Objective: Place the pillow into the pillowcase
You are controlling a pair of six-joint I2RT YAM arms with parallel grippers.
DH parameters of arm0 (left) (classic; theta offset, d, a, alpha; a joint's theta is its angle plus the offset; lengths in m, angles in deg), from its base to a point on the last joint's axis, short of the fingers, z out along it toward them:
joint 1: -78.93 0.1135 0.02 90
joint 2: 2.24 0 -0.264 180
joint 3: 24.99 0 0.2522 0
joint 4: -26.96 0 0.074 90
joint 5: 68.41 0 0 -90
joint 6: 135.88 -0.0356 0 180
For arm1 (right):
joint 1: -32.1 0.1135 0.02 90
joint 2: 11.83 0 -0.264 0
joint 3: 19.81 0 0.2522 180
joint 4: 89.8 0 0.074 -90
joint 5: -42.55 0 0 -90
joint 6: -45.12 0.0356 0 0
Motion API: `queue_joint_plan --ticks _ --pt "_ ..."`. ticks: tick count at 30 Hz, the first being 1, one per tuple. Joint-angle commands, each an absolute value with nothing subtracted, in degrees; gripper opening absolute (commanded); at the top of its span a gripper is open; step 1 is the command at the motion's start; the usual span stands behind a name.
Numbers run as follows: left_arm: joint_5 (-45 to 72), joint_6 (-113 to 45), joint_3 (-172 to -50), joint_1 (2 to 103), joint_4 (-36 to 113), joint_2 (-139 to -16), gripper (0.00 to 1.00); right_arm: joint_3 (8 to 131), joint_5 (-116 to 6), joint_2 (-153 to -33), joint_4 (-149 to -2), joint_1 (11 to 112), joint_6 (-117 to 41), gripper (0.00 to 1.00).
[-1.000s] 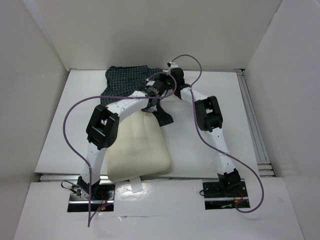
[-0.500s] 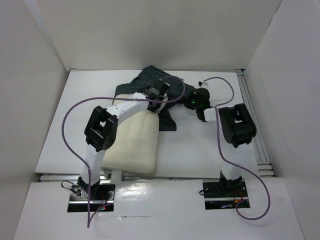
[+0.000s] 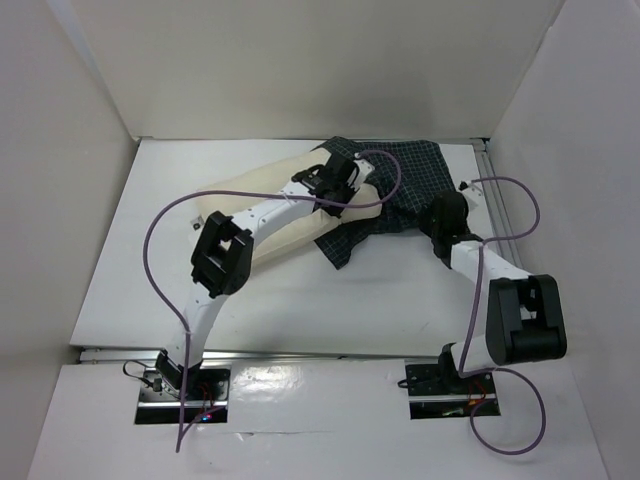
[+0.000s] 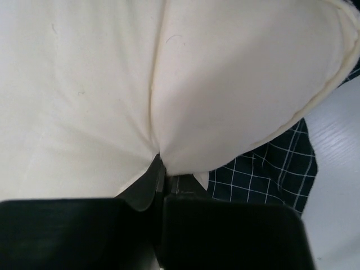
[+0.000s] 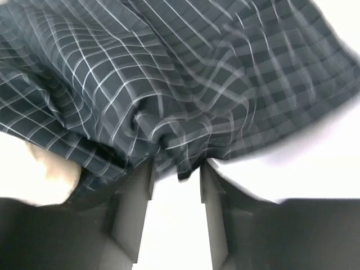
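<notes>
I have the left gripper point(image 4: 160, 171) clenched on a pinched fold of the pillow point(image 4: 84, 84), and the pillow's corner lies over the pillowcase point(image 4: 270, 174) just beyond and to the right of that gripper. My right gripper point(image 5: 176, 171) has its jaws partly apart with checked cloth bunched at their tips, and a patch of cream shows under the cloth to its left. I judge the insertion barely begun: nearly all the pillow lies bare, so the case has yet to be drawn over it.
</notes>
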State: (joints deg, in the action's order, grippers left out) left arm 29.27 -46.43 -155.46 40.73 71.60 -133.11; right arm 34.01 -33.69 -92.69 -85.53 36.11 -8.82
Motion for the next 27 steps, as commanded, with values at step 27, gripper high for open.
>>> queue_joint_plan --ticks 27 --pt "38.28 -44.73 -139.04 40.43 64.1 -122.91 0.0 58.55 -43.94 -118.62 -90.0 47.22 -39.34 0.62"
